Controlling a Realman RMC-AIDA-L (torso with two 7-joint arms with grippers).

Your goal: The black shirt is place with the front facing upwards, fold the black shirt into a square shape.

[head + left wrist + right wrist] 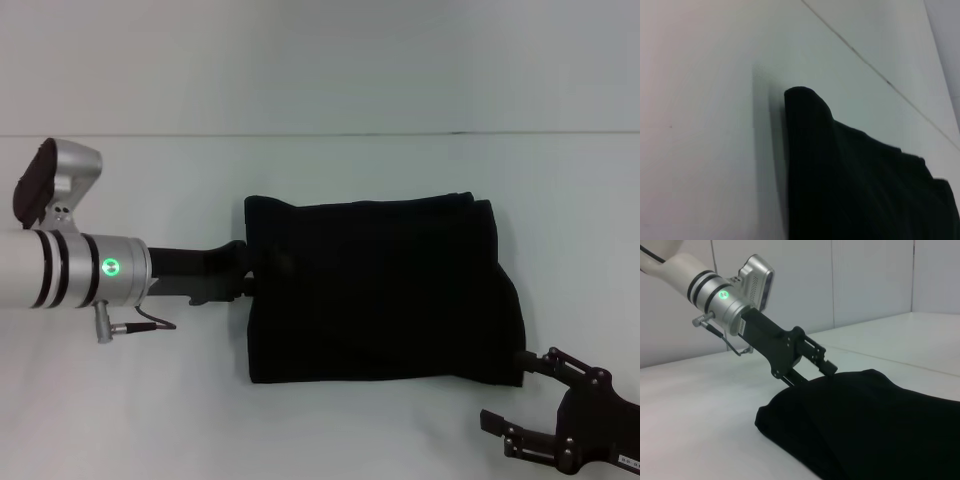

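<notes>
Shirt: the black shirt (385, 290) lies folded into a rough rectangle at the middle of the white table (300, 170), no lettering or label showing on the upper face
Edges: far edge fairly straight, near edge straight along the front, the right side bulging outward toward the near right corner; the far left corner stands up a little, seen as a raised hump in the left wrist view (805, 100)
Left gripper: the left gripper (262, 268) reaches in level from the left and meets the shirt's left edge about halfway along it; in the right wrist view (812, 375) its fingers press into the fold, jaws almost fully open, closing on the cloth
Right gripper: the right gripper (520, 392) sits just off the shirt's near right corner, jaws spread wide and holding nothing, the upper finger (548, 360) just beside the cloth's corner
Open room: bare table stretches behind the shirt to a thin seam line (320, 134), and to the left and front of it as well
Hidden: the left fingertips vanish against the dark fabric, so how deep they reach is unclear; the right arm is cut off by the frame's lower right corner; layers inside the fold cannot be counted
</notes>
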